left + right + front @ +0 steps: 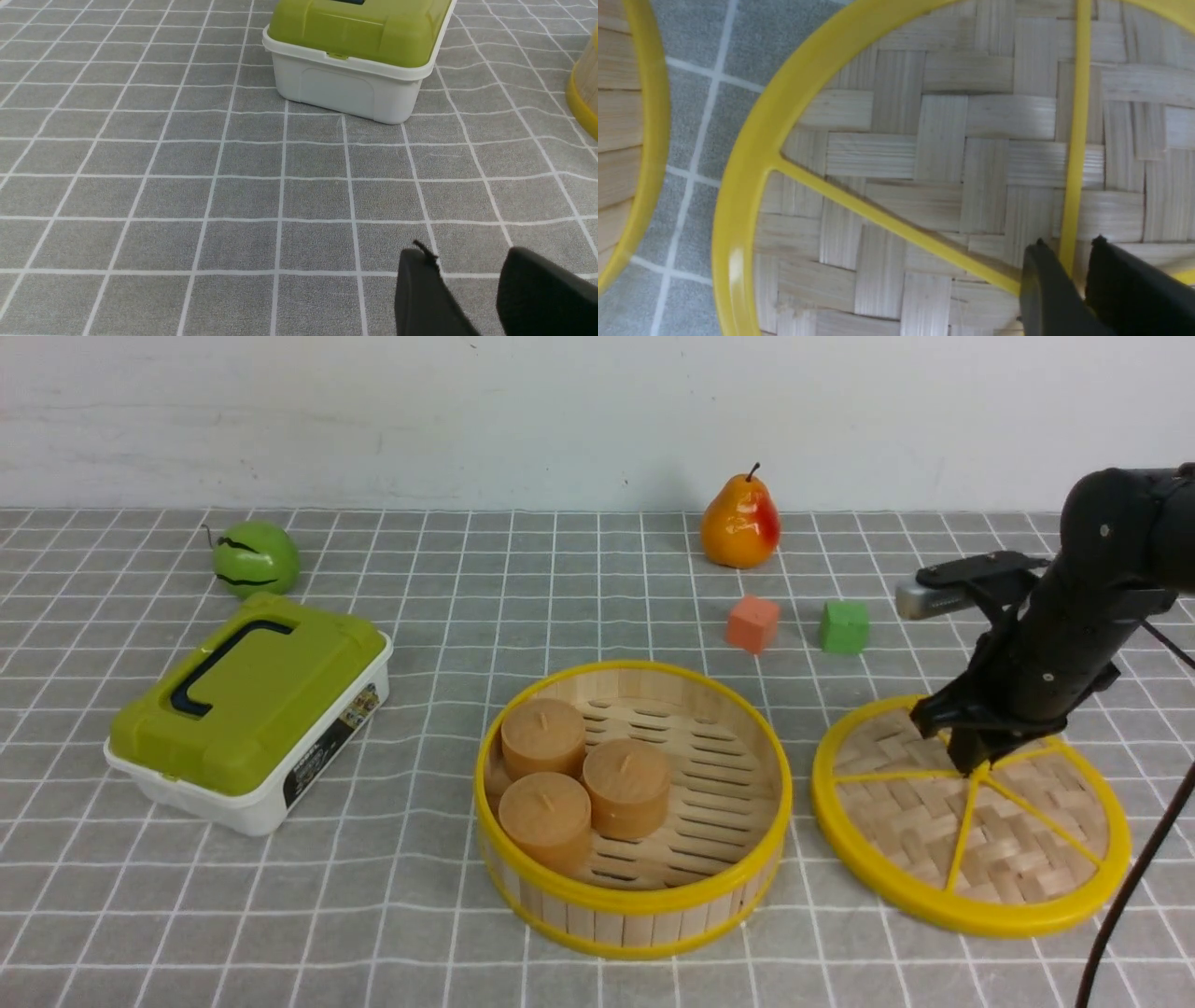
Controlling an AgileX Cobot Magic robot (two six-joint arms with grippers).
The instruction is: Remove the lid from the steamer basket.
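Bamboo weave in a thin yellow plastic frame: the lid [934, 826] looks light, stiff across its flat disc and a little slick on the rim. The best hold is probably the small knob at the hub where the spokes meet. A pinch on the rim would likely tip it.

It lies flat on the cloth [429, 915], just beside the basket [653, 899] on the robot's right, so the basket is open and shows three tan cylinders [569, 775]. The right gripper [976, 767] is at the hub, its fingers [1041, 284] drawn nearly together with yellow plastic between them, apparently pinching the knob. The knob itself is hidden. The left gripper [467, 261] hangs low over bare cloth with its fingers parted and holding nothing.

The grey checked cloth is slightly wrinkled and runs back to a white wall [467, 411]. A green-topped box [247, 709], a pear [740, 523] and two cubes [752, 623] sit well apart from the lid.
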